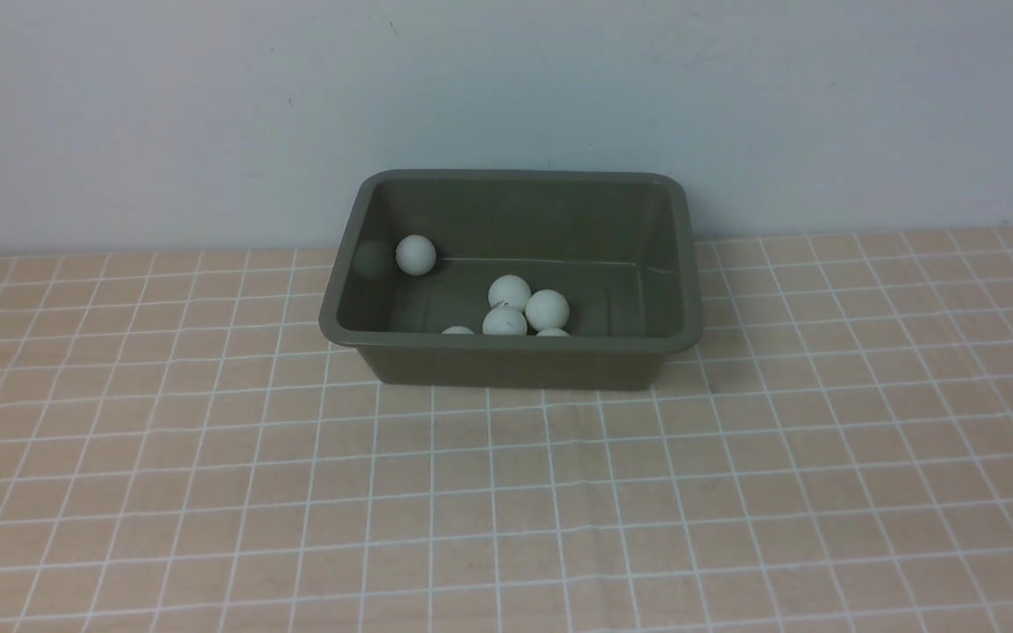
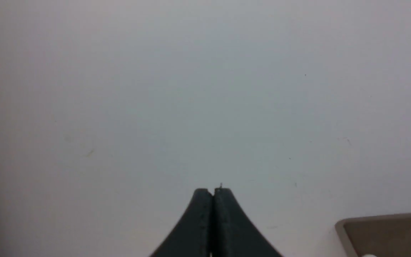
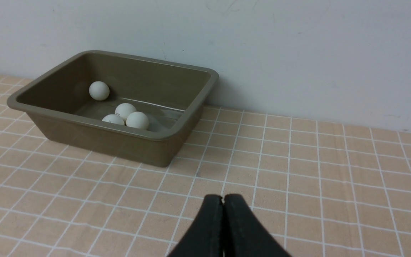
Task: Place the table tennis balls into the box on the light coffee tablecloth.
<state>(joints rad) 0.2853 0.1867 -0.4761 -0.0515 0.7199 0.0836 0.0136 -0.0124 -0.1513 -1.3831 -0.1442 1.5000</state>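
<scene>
Balls: I count six table tennis balls [image 1: 508, 293] showing in the box [image 1: 506, 360], one apart by its left wall; none visible on the light coffee tablecloth [image 1: 506, 510].
Box: at the far edge against the wall, long axis across my view.
Left gripper [image 2: 212, 191]: fingers pressed together, empty, facing the wall.
Right gripper [image 3: 222, 198]: fingers together, empty; box ahead toward the robot's left.
Obstructions: none seen.
Judgement: likely finished.

Left gripper [image 2: 213, 191]: dark grey matte fingers, curved flaring outer edges; right gripper [image 3: 223, 197]: black, same shape
</scene>
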